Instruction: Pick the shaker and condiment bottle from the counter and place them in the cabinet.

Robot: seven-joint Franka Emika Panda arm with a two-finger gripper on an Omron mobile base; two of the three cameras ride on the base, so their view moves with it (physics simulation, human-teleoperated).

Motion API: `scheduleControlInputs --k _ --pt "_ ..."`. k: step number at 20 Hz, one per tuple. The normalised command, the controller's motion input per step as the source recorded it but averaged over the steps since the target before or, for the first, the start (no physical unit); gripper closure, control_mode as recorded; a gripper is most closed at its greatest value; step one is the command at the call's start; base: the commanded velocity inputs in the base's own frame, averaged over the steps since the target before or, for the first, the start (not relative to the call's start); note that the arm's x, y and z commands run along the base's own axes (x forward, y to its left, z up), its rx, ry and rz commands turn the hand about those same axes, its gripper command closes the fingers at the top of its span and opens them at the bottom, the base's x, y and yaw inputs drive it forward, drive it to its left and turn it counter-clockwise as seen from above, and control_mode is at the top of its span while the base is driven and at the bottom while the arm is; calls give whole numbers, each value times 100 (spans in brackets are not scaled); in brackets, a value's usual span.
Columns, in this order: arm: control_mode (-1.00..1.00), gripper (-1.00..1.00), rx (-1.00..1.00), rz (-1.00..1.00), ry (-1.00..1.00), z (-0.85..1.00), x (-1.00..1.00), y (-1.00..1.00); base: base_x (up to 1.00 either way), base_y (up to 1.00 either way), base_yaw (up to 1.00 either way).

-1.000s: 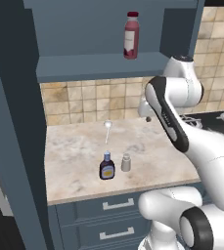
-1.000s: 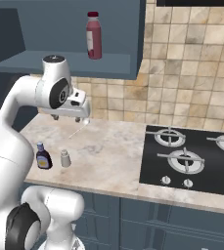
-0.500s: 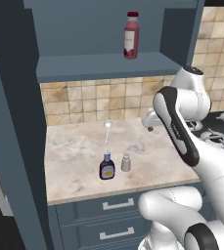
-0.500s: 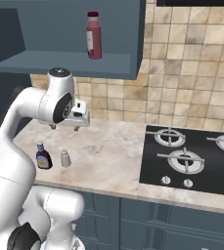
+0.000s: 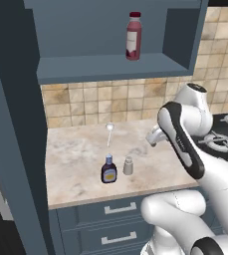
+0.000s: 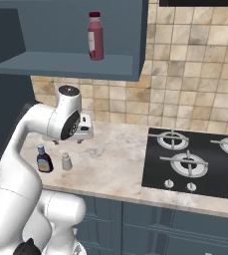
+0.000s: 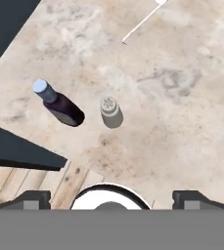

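gripper (image 7: 111, 197): jaws wide apart, empty, above counter (image 5: 80, 164) | shaker (image 7: 109, 108) just beside bottle (image 7: 59, 105) | base views: red bottle (image 5: 133, 36) on cabinet (image 5: 105, 67) shelf

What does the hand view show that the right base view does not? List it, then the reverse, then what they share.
Hand view adds: the shaker's perforated top, a thin white utensil lying on the counter, and plank floor. Right base view adds: the red bottle on the cabinet shelf and the hob. Shared: shaker and condiment bottle standing side by side, apart, on the counter.
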Motion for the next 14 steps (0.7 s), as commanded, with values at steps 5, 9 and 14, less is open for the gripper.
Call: scheduleControlInputs --k 5,9,14 --pt "-100 -100 -6 18 0 -52 0 -3 0 0 0" --pt "-100 -100 0 19 0 -47 0 -6 0 0 0" --pt "-100 -100 2 19 0 -49 4 -1 0 0 0"
